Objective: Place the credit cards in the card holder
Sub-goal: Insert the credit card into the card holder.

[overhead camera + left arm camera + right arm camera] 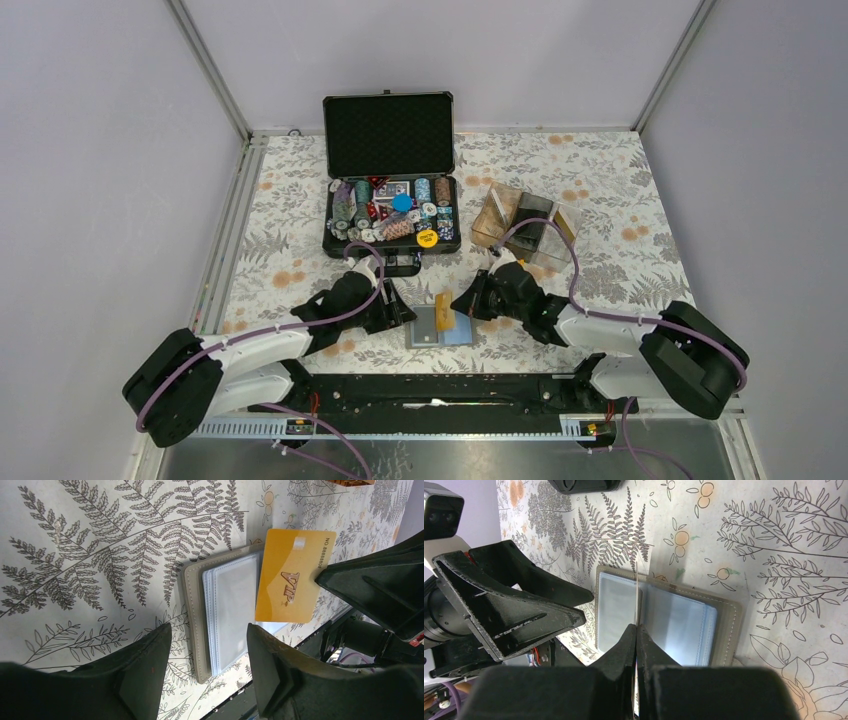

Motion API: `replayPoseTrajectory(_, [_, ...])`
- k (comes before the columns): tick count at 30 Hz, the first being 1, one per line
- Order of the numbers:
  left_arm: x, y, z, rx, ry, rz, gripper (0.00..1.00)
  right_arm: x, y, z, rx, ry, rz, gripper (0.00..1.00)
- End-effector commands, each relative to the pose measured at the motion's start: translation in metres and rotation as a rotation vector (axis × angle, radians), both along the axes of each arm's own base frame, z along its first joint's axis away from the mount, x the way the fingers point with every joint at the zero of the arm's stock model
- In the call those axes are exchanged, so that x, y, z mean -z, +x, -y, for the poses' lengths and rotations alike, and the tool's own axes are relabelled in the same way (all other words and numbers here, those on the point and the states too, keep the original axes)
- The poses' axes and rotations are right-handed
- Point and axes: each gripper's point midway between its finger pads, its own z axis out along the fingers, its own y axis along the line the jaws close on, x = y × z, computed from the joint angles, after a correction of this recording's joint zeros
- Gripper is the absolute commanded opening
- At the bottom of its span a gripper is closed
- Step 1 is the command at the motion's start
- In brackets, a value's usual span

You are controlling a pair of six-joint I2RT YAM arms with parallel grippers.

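The card holder (425, 328) lies open and flat near the front edge, a grey cover with clear sleeves (230, 610). My right gripper (636, 627) is shut on an orange credit card (292, 575) marked VIP. It holds the card on edge over the holder's middle fold, where it shows as a thin line (637, 590). My left gripper (209, 630) is open just left of the holder, and the holder's near corner shows between its fingers without touching them. In the top view the card (443, 300) stands between the left gripper (400, 312) and the right gripper (470, 300).
A black chip case (390, 190) stands open behind the holder, full of chips and a card deck. A clear brownish acrylic box (520, 225) sits at the back right. The black base rail (440, 390) runs along the near table edge.
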Motion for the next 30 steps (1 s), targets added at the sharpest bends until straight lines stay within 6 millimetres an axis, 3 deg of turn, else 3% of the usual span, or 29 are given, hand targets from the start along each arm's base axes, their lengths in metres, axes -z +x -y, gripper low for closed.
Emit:
replayPoseTrajectory(1, [0.004, 0.000, 0.001, 0.003, -0.002, 0.013, 0.59, -0.001, -0.001, -0.006, -0.011, 0.016, 0.015, 0.00])
replayPoseTrajectory(30, [0.013, -0.006, 0.000, 0.006, 0.004, -0.011, 0.47, 0.038, -0.035, 0.008, 0.046, -0.085, -0.137, 0.00])
